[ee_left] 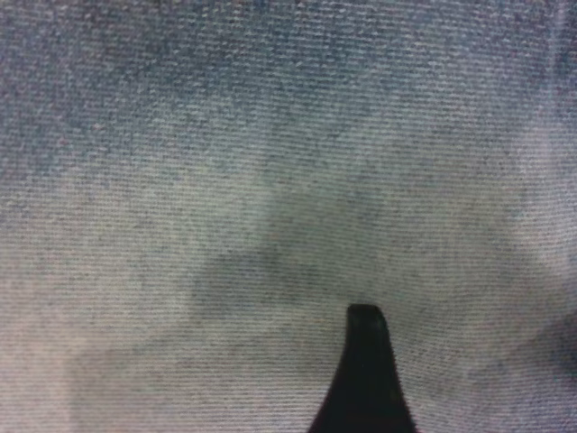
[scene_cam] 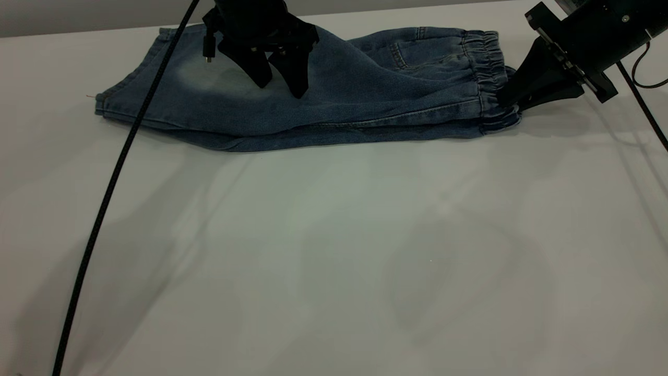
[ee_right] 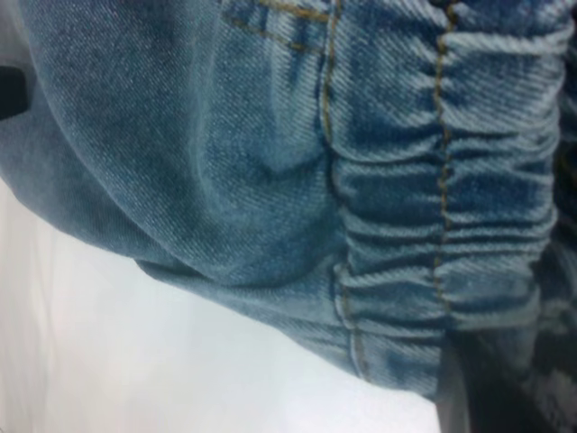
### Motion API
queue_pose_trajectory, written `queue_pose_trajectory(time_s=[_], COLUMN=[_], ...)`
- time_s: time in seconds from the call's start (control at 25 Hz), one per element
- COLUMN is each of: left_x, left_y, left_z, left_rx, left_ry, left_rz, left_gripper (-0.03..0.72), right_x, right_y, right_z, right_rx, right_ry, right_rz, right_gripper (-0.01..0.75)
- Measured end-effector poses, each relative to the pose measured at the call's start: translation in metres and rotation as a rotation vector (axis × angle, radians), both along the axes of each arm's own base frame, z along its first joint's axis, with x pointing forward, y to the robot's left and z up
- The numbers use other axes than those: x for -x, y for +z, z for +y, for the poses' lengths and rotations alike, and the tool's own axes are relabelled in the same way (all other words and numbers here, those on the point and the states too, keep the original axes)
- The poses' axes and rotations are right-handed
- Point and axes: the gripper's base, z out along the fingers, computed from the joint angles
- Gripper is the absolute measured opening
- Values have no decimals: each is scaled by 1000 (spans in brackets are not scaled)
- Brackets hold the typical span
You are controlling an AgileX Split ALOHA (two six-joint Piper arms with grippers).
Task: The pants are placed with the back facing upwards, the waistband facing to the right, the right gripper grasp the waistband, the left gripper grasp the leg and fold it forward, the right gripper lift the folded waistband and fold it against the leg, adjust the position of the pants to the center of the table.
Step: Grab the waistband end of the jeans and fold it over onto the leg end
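Pants (scene_cam: 334,99): folded lengthwise, lying along the far edge of the table (scene_cam: 334,261), hems toward the left arm's side, gathered waistband (scene_cam: 488,78) toward the right arm's side. Two layers show along the near edge, the lower one sticking out a little. Faded pale patch on the upper leg panel, near the hems. Part of a back pocket with tan stitching shows close to the waistband. No printed figure shows on the side facing up.

Right gripper (scene_cam: 514,107): low at the near corner of the waistband, wedge jaw closed onto the elastic edge; cloth bunches at the tip. Its wrist view gives what the exterior does not: the elastic ribs and tan stitch lines (ee_right: 442,180) close up, and white table under the fold's edge. The contact point itself is dark and blurred there, so the grip is judged mainly from the exterior view.

Left gripper (scene_cam: 282,78): over the leg panel beside the pale patch, two pointed fingers spread apart, tips at or just above the denim. Its wrist view shows only denim weave and one fingertip (ee_left: 365,361); contact cannot be told. Thick black cable (scene_cam: 109,198) trails across the table's left side.
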Motion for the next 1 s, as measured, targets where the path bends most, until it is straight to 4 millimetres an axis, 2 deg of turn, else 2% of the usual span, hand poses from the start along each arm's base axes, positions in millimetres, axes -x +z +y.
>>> queue_pose_trajectory(time_s=[0.24,0.6,0.84,1.0], left_x=[-1,-1,-1,-1], left_y=[0,0,0,-1], left_z=[2,2,2,2], left_rx=[-26,-26,-25,-25], left_ry=[-11,-8,-8,-7], left_rz=[-9,-10,-11,-10], left_gripper=[507,507,507,507], right_x=[-2,-12,-13,-13], right_y=[17,75,110,122], right_z=[-1,5,38,70], right_rx=[8,-84,-156,-171], right_ry=[13,37,130,197], right_rz=[-14,-98,-157,-187], right_gripper=[36,35,35,35])
